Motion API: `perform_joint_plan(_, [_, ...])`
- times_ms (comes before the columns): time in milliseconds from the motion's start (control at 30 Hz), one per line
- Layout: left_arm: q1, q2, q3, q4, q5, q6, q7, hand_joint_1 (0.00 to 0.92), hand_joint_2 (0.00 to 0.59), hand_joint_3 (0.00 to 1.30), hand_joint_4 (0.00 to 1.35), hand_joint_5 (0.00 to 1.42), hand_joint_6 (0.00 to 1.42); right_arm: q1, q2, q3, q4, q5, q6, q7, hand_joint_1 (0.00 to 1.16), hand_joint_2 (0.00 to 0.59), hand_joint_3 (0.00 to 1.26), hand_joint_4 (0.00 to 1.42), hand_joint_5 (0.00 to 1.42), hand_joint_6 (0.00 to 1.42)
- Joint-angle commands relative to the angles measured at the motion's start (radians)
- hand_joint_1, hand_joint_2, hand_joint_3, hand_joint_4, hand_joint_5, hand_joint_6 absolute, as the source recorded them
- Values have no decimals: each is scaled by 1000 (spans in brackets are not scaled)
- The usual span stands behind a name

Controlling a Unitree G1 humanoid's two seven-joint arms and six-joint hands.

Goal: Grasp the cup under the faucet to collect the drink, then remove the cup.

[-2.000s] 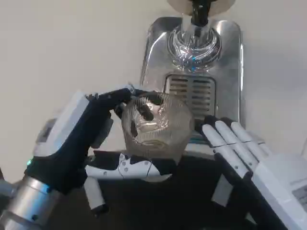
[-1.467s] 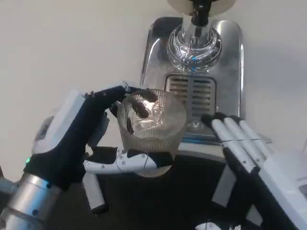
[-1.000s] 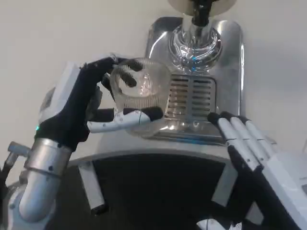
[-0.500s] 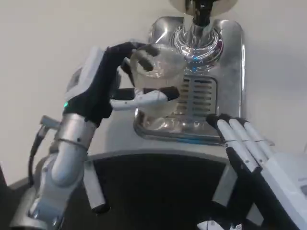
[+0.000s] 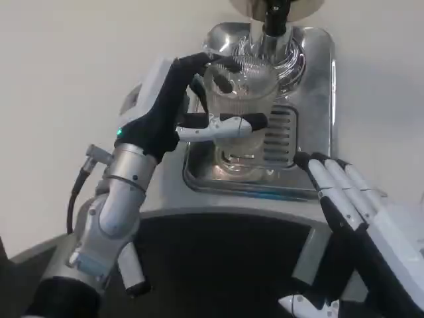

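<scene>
Carried forward and rightward, the cup (image 5: 240, 86) now sits at upper centre under the faucet (image 5: 275, 16), grasped around its middle by the left hand (image 5: 182, 109). Ribbed clear plastic looks light, slippery, crushable. Right hand (image 5: 361, 215) lies released.

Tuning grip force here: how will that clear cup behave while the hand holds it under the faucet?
The cup looks like thin ribbed plastic, so probably light and apt to flex if squeezed. The ribs likely help the left hand against slipping. It looks empty now, so it should get heavier under the faucet.
</scene>
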Motion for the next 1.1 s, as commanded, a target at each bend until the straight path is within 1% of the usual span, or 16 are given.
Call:
perform_joint_plan(33, [-45, -17, -12, 50, 0, -54, 46, 862, 94, 1074, 1166, 1324, 1424, -18, 14, 21, -6, -17, 19, 17, 502, 284, 6, 0, 14, 137])
perform_joint_plan(133, [-58, -27, -19, 85, 8, -70, 70, 862, 94, 1072, 1166, 1324, 1424, -22, 17, 30, -5, -22, 24, 17, 504, 284, 6, 0, 14, 137])
perform_joint_plan(333, [-85, -41, -14, 153, 3, -80, 99, 863, 94, 1065, 1154, 1324, 1424, -14, 22, 24, -10, -23, 33, 9, 505, 284, 6, 0, 14, 137])
perform_joint_plan(433, [-100, -62, -8, 182, -7, -78, 117, 858, 93, 1061, 1144, 1315, 1424, -9, 24, 26, -9, -20, 36, 12, 508, 287, 6, 0, 15, 137])
perform_joint_plan(533, [-117, -79, -23, 214, 11, -81, 144, 855, 93, 1060, 1141, 1312, 1424, -8, 25, 33, -8, -21, 36, 12, 510, 288, 6, 0, 15, 137])
perform_joint_plan(633, [-129, -95, -21, 245, 4, -81, 154, 854, 93, 1060, 1131, 1311, 1424, -3, 29, 36, -7, -14, 38, 7, 512, 289, 6, 0, 15, 137])
perform_joint_plan(833, [-143, -99, -33, 271, 17, -89, 174, 852, 93, 1060, 1127, 1311, 1424, 24, 30, 49, -4, -15, 23, -3, 517, 294, 7, 0, 15, 154])
perform_joint_plan(933, [-141, -101, -34, 282, 6, -85, 169, 849, 97, 1046, 1115, 1311, 1424, 30, 35, 54, -4, -15, 26, -11, 518, 292, 7, 0, 15, 165])
perform_joint_plan(967, [-141, -102, -32, 285, 2, -84, 168, 833, 103, 1013, 1103, 1301, 1424, 31, 36, 55, -3, -11, 28, -12, 519, 292, 7, 0, 15, 167])
perform_joint_plan(1033, [-140, -103, -34, 288, 3, -85, 169, 792, 107, 934, 1024, 1257, 1424, 29, 34, 57, 1, -6, 27, -10, 519, 292, 4, 0, 15, 169])
perform_joint_plan(1067, [-138, -102, -36, 288, 5, -85, 169, 761, 104, 815, 918, 1216, 1417, 28, 32, 59, 2, -5, 26, -9, 519, 292, 3, 0, 15, 170])
perform_joint_plan(1100, [-137, -101, -38, 287, 8, -85, 170, 743, 96, 648, 723, 1131, 1316, 28, 32, 61, 2, -5, 26, -8, 519, 292, 1, 0, 15, 179])
